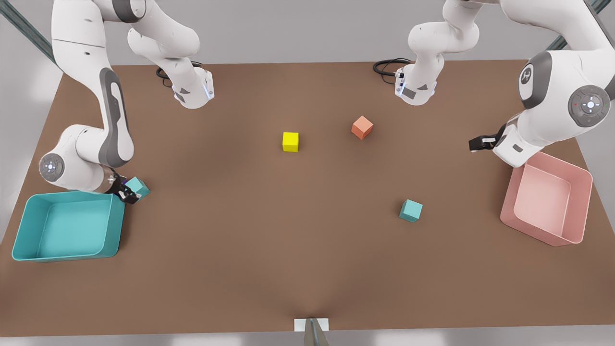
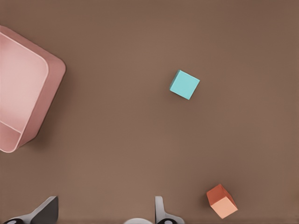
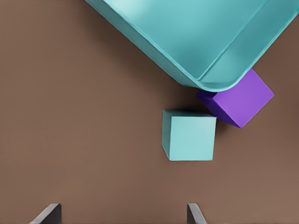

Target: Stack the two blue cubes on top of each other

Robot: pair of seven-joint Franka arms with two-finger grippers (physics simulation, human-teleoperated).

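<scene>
Teal marks both task pieces: 1 teal cube (image 1: 138, 187) sits beside the corner of the teal tray (image 1: 29, 226) at the front view's left, and the other teal cube (image 1: 411, 210) lies in open table (image 1: 307, 269) toward the front view's right, well apart from the first. In the right wrist view the near cube (image 3: 189, 135) rests touching or almost touching a purple cube (image 3: 243, 100) that is tucked against the tray's rounded corner (image 3: 210, 81). The right gripper (image 3: 124, 214) hangs above it with fingers spread wide and nothing held; its fingertips (image 3: 49, 212) straddle a gap wider than the cube. The left gripper (image 2: 105, 212) waits by the pink tray (image 2: 18, 93), fingers also parted and empty, looking down on the far cube (image 2: 184, 85) and an orange cube (image 2: 222, 201). A yellow cube (image 1: 290, 142) stands clear. Each cube looks rigid, light and smooth-faced, probably easy to pinch; take it across 2 opposite flat sides, choosing the pair away from the purple neighbour.
</scene>
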